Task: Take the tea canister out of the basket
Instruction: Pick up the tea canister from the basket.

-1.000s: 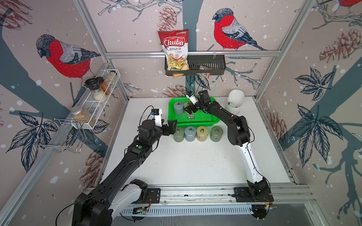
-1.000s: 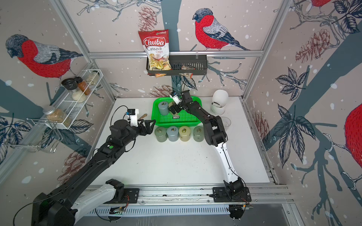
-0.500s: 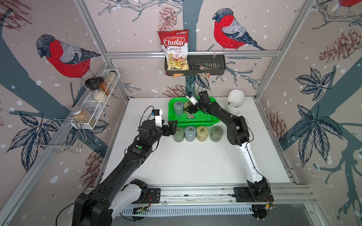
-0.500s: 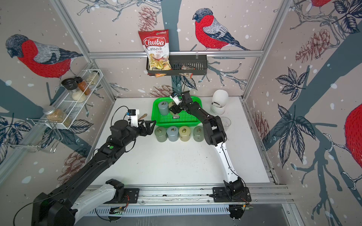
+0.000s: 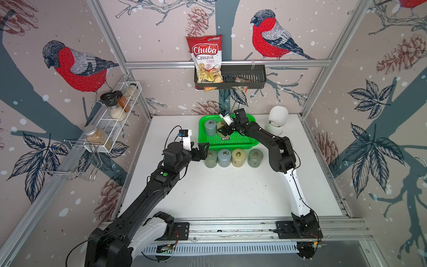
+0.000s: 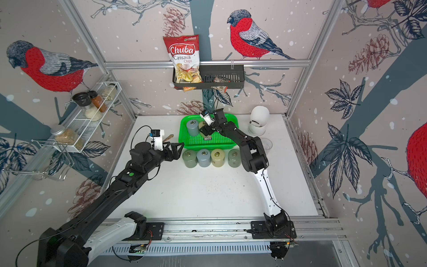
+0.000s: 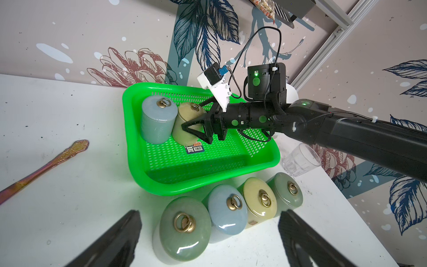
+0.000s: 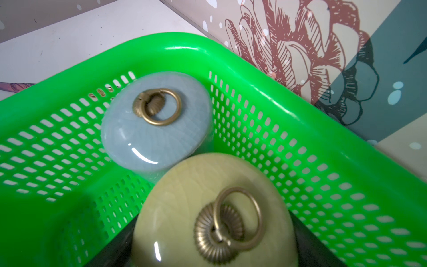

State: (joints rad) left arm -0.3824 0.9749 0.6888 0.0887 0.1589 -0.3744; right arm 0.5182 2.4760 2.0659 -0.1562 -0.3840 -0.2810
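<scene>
The green basket [image 5: 231, 148] [image 6: 208, 146] [image 7: 201, 185] stands at the back of the table. Two tea canisters are inside it at its left end: a blue-grey one [image 5: 210, 127] [image 7: 157, 122] [image 8: 147, 134] standing upright, and a yellow one [image 5: 221, 129] [image 7: 187, 124] [image 8: 184, 208] tilted against it. My right gripper [image 5: 225, 131] [image 6: 206, 131] [image 7: 191, 115] is shut on the yellow canister, one finger on each side of its body. My left gripper [image 5: 203, 148] [image 7: 209, 215] hangs open and holds nothing, just in front of the basket's near left corner.
Several canisters [image 5: 233, 158] stand in a row in front of the basket. A spoon [image 7: 46, 166] lies left of the basket, a clear glass [image 7: 300, 159] and a white rounded object [image 5: 277, 120] to its right. A wire rack [image 5: 111, 120] and a black shelf [image 5: 231, 77] hang on the walls.
My right gripper was already down in the basket, open, and has closed round the yellow canister, which now leans over. The left arm has hardly moved.
</scene>
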